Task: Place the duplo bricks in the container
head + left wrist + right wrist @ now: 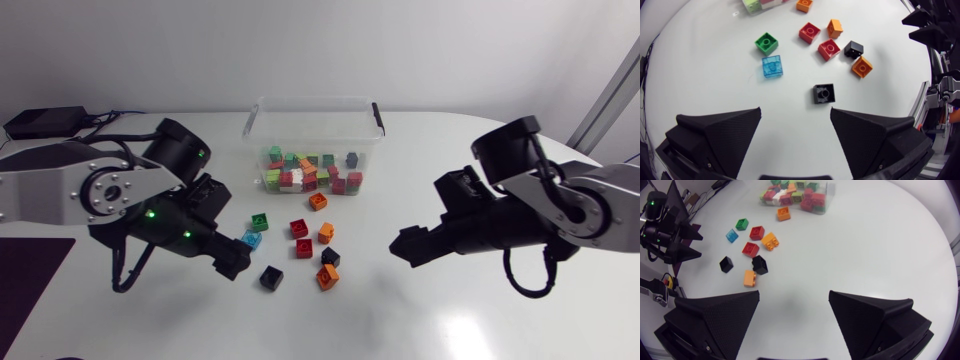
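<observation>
A clear plastic container at the table's back middle holds several coloured duplo bricks. In front of it lie loose ones: a green brick, a light blue brick, two red bricks, three orange bricks and two black bricks. My left gripper hangs open just left of the group; in its wrist view one black brick lies just ahead of the open fingers. My right gripper is open to the right of the group, with an orange brick and a black brick ahead of it.
A black box with cables sits at the table's back left. A dark mat lies at the front left corner. White tabletop stretches between the right gripper and the bricks.
</observation>
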{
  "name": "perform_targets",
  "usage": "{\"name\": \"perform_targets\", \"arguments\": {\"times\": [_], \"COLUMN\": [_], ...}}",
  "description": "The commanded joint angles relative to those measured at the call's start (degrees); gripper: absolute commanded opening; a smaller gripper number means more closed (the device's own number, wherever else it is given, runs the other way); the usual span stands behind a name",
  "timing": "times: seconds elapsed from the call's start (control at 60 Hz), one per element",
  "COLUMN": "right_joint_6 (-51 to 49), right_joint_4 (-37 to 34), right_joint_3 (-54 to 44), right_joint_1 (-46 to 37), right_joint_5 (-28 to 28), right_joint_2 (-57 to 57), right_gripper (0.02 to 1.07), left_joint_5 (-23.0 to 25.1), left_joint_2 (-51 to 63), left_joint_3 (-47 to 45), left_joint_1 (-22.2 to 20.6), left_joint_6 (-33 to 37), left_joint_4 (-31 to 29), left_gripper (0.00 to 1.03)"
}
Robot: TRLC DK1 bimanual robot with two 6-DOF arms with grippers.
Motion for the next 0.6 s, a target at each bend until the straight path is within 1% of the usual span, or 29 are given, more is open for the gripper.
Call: {"name": "perform_targets", "arguments": {"times": [0.0,0.083,0.167,0.217,0.317,0.35,0.5,0.55,0.583], "right_joint_6": [-0.3,-0.3,-0.5,-0.9,-0.9,-0.7,-0.5,-0.5,-0.5], "right_joint_4": [-1.7,-2.5,-3.2,-3.3,-3.1,-3.0,-1.9,-1.9,-1.9], "right_joint_3": [2.4,4.0,6.1,7.2,9.2,10.2,12.3,12.9,13.3], "right_joint_1": [1.2,2.4,2.5,2.7,4.9,5.9,8.6,8.8,9.0], "right_joint_5": [-0.9,-2.4,-6.1,-6.7,-7.9,-9.1,-9.5,-9.7,-9.9], "right_joint_2": [4.2,7.1,11.2,13.4,18.0,19.8,24.4,25.8,26.6], "right_gripper": [1.02,1.02,1.01,0.99,0.98,0.97,0.97,0.97,0.97], "left_joint_5": [1.3,1.4,1.4,1.4,1.4,1.4,1.4,1.4,1.4], "left_joint_2": [3.8,6.9,10.7,13.1,15.8,16.8,19.8,20.5,21.2], "left_joint_3": [2.6,4.2,6.1,7.1,8.2,8.5,8.8,8.8,9.0], "left_joint_1": [-1.8,-3.8,-5.0,-5.7,-6.9,-7.0,-7.3,-7.3,-7.3], "left_joint_6": [0.6,0.3,0.3,0.4,0.3,0.1,-0.1,0.0,-0.1], "left_joint_4": [-0.4,-0.4,-0.4,-0.4,-0.4,-0.2,1.5,1.9,2.1], "left_gripper": [0.96,0.94,0.93,0.93,0.9,0.87,0.85,0.81,0.81]}}
